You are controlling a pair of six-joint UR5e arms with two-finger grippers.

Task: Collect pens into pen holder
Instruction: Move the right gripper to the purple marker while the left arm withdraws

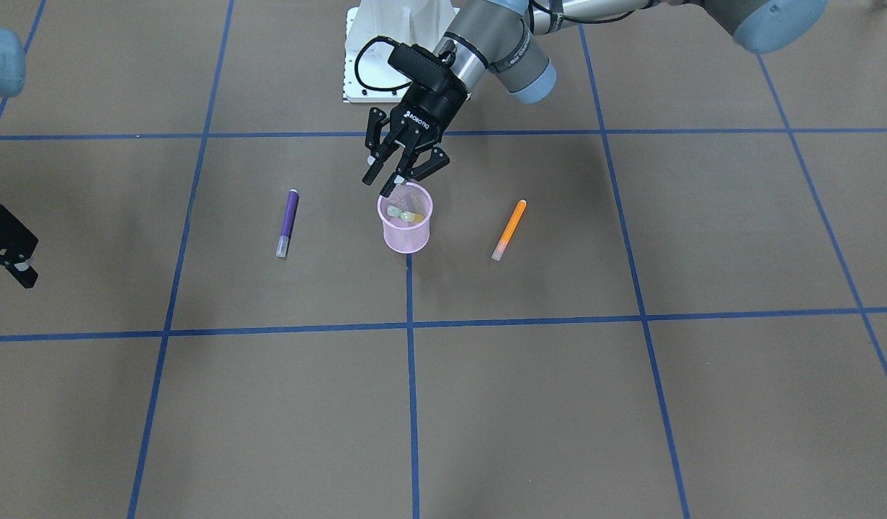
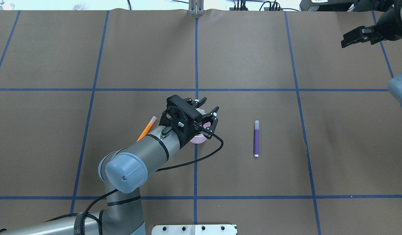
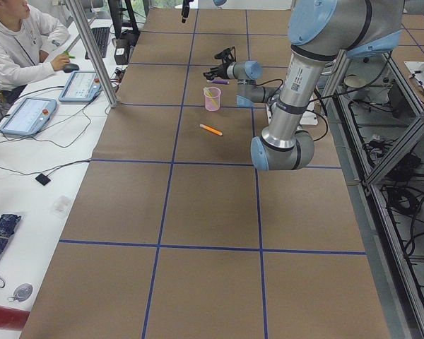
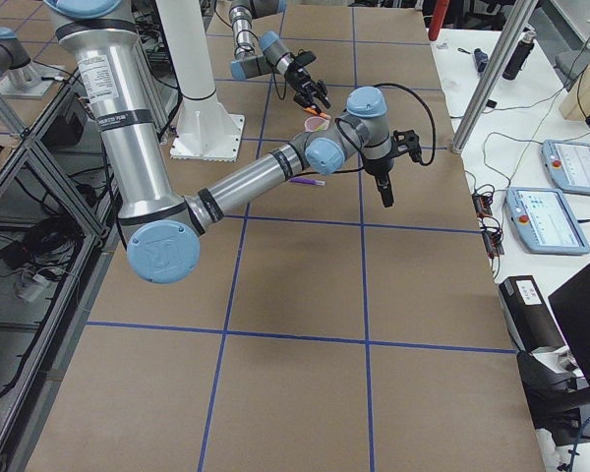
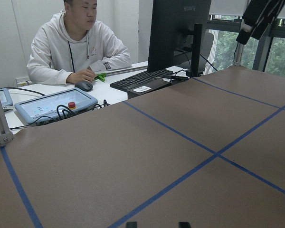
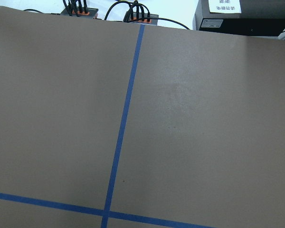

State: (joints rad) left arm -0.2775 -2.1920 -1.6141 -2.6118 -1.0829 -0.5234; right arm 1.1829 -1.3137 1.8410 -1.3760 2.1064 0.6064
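Note:
The pink mesh pen holder (image 1: 406,234) stands near the table's middle with a green and a yellow pen (image 1: 404,214) inside it. My left gripper (image 1: 398,175) hangs open and empty just above the holder's rim on the robot's side. In the overhead view the left gripper (image 2: 208,107) covers most of the holder (image 2: 199,139). The purple pen (image 1: 287,223) (image 2: 256,138) lies flat on the table, on the holder's right-arm side. The orange pen (image 1: 509,230) (image 2: 148,127) lies flat on the other side, partly under my left arm. My right gripper (image 1: 11,249) (image 2: 353,37) is far off near the table's edge, seemingly open and empty.
The table is brown with blue tape grid lines (image 1: 411,324). The white robot base plate (image 1: 371,58) sits behind the holder. An operator (image 3: 18,42) sits at a side desk with teach pendants (image 3: 28,113), a monitor and a keyboard.

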